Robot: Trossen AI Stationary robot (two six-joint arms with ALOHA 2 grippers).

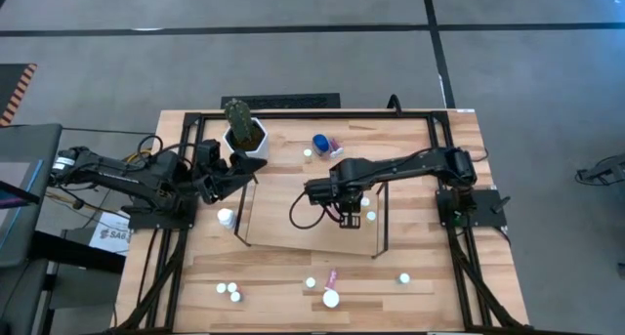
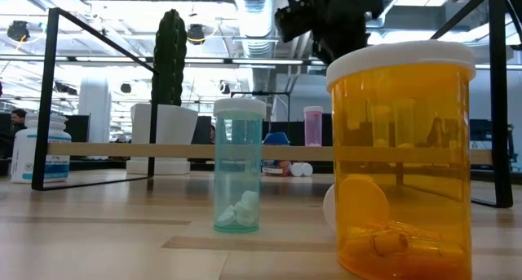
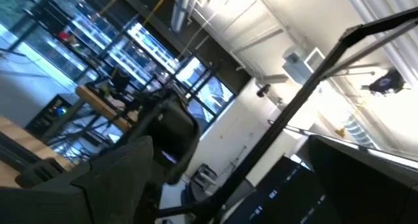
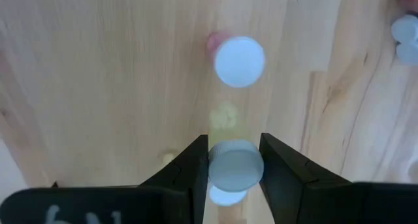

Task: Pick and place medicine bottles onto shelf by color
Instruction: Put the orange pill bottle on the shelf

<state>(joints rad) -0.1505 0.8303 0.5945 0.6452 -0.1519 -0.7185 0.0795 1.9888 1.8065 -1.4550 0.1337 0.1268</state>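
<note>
Right wrist view is showing my right gripper [image 4: 235, 162] clenching a white-capped bottle [image 4: 235, 166] over the shelf [image 1: 283, 232]; my left gripper [image 1: 237, 171] is idling released beside the cactus pot [image 1: 246, 135]

The big translucent orange plastic bottle [image 2: 401, 162] is cut off below, and the right arm's dark pincer [image 4: 236, 168] hides its white-capped bottle's [image 4: 236, 165] body.

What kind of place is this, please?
Probably a robotics lab in an open-plan office: a wooden table with two robot arms, exposed ceiling ducts, and desks with screens behind.
</note>
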